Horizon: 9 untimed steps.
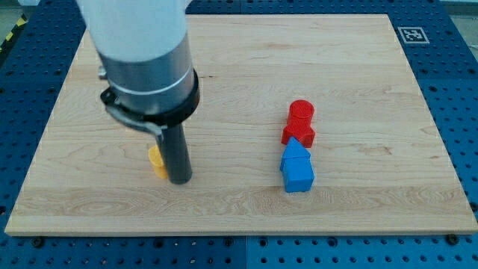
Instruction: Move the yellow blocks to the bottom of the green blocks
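A yellow block [157, 161] lies at the view's lower left of the wooden board [358, 75], mostly hidden behind my rod, so its shape is unclear. My tip [180, 180] rests on the board right beside the yellow block, touching or nearly touching its right side. No green block shows in the view; the arm's large body covers the board's upper left and could hide things there.
A red cylinder [301, 113] and a red block [299, 134] sit right of centre, with a blue house-shaped block [297, 167] just below them. The board's edges border a blue perforated table. A marker tag [410, 34] is at the top right corner.
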Each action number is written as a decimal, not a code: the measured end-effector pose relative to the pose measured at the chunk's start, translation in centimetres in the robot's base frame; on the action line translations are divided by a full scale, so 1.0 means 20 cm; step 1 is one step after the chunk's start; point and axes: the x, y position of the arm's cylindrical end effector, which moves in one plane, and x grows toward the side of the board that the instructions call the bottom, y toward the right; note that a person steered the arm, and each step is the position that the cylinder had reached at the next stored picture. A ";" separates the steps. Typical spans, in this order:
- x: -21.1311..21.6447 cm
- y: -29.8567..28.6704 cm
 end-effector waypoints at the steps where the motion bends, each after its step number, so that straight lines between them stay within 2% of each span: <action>1: 0.03 -0.03; 4: -0.22 -0.12; 6: -0.19 -0.18; 9: -0.30 -0.31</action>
